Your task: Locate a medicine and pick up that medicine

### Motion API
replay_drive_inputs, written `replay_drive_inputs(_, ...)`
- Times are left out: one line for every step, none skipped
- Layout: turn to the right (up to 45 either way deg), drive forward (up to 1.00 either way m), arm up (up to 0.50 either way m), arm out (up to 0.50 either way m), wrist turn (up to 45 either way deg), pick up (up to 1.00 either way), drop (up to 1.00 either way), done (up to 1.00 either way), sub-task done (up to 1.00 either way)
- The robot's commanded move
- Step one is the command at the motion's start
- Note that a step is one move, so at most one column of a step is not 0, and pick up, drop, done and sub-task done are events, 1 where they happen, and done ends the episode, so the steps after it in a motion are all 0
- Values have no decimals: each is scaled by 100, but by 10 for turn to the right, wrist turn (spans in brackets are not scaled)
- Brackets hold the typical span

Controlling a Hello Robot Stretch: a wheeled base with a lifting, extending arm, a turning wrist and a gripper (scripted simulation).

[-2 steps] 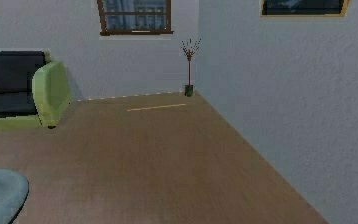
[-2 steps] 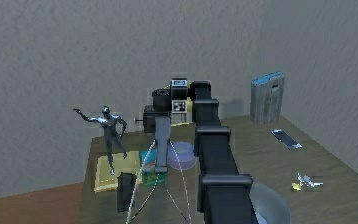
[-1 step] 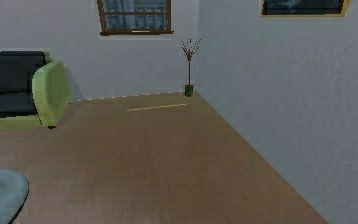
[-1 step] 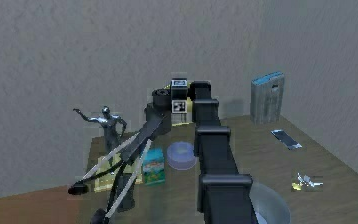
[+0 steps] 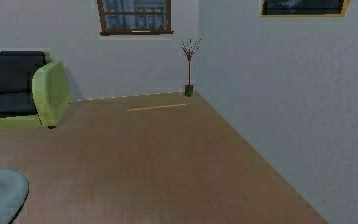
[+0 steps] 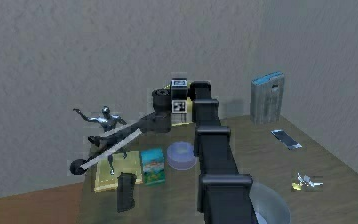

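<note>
In the arm side view the dark arm bar [image 6: 215, 150] rises over a wooden table [image 6: 257, 155]. The gripper's dark body [image 6: 159, 112] sits left of the white marked squares [image 6: 177, 86]. Its thin fingers slant down to the left, and the gripper [image 6: 84, 163] ends near the table's left part. A silver figurine [image 6: 102, 120] stands behind the fingers, so I cannot tell whether the gripper holds anything. Near the arm lie a green box [image 6: 152, 166] and a low, pale blue round container [image 6: 180, 155]. Which of these is the medicine cannot be made out.
A dark upright object [image 6: 127, 190], a grey-blue box [image 6: 267, 96], a flat dark device [image 6: 285, 138], keys [image 6: 308, 182] and a bowl [image 6: 273, 208] share the table. The forward view has a wooden floor [image 5: 167, 150], a green sofa with dark cushions and a twig plant [image 5: 190, 65].
</note>
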Motion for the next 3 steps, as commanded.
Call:
replay_drive_inputs(0, 0, 0, 0, 450, 0, 0, 0, 0)
replay_drive_inputs(0, 0, 0, 0, 120, 0, 0, 0, 0)
replay_drive_inputs(0, 0, -30, 0, 0, 0, 0, 0, 0)
